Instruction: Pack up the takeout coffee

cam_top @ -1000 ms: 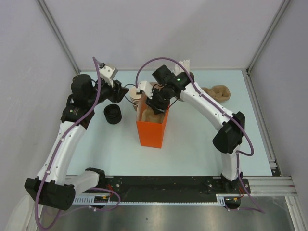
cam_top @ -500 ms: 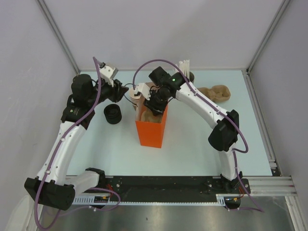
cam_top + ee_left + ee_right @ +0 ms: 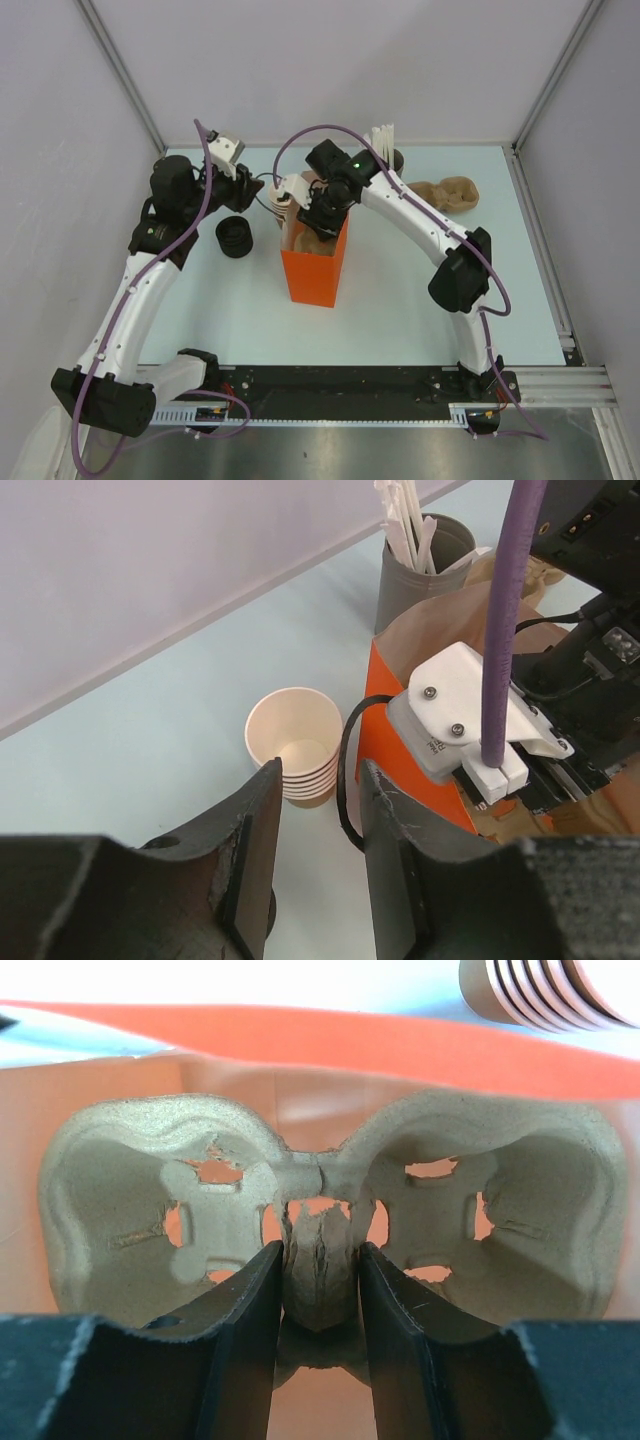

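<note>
- Pale blue bench (image 3: 400, 300), orange paper bag (image 3: 312, 275) upright mid-frame.
- Right pincer (image 3: 318, 1255) clamped on pulp cup carrier (image 3: 130, 1190) inside bag.
- Left pincer (image 3: 320, 775) apart, near stacked paper cups (image 3: 295, 742).

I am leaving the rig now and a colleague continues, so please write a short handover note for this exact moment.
Right gripper: jaws shut on the middle ridge of the pulp cup carrier, which sits inside the orange bag.
Left gripper: jaws open, holding nothing, beside the bag and near the stack of lidless cups.
Done: carrier is in the bag, not yet released.
Left: no lidded coffee cup shows in any view; it is not yet packed.
</note>
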### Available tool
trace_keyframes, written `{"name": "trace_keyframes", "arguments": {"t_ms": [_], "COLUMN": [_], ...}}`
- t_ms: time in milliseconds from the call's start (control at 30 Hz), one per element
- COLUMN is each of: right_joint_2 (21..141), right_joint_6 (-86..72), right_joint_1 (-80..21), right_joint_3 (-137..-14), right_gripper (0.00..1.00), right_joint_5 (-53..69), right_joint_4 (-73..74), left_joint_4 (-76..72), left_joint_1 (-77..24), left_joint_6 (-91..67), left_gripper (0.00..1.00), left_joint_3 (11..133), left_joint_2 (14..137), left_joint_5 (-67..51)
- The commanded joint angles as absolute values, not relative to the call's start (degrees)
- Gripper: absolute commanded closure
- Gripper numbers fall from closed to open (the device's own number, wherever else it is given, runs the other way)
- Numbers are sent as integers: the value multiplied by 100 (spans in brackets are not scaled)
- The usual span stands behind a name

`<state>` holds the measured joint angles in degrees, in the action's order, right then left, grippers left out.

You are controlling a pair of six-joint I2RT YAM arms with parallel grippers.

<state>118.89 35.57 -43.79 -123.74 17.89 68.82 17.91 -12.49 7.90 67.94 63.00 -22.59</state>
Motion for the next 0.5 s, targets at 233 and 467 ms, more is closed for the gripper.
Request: {"name": "trace_keyframes", "arguments": {"t_ms": [233, 467], "right_joint_2": [12085, 12024], "right_joint_6": [3568, 3577], "right_joint_1": [-4474, -4491], "right_joint_3": [-12788, -12876], "right_gripper": [58, 51], "right_joint_5": [1573, 1573], "right_joint_4": [7198, 7207], "left_joint_4": [1529, 1538], "left_joint_1": [-1301, -1301], "left_joint_6": [650, 642], "left_gripper": [57, 53], "left_joint_3": [6776, 6768], "left_joint_2": [6205, 6223], "left_joint_5": [-2268, -2285]}}
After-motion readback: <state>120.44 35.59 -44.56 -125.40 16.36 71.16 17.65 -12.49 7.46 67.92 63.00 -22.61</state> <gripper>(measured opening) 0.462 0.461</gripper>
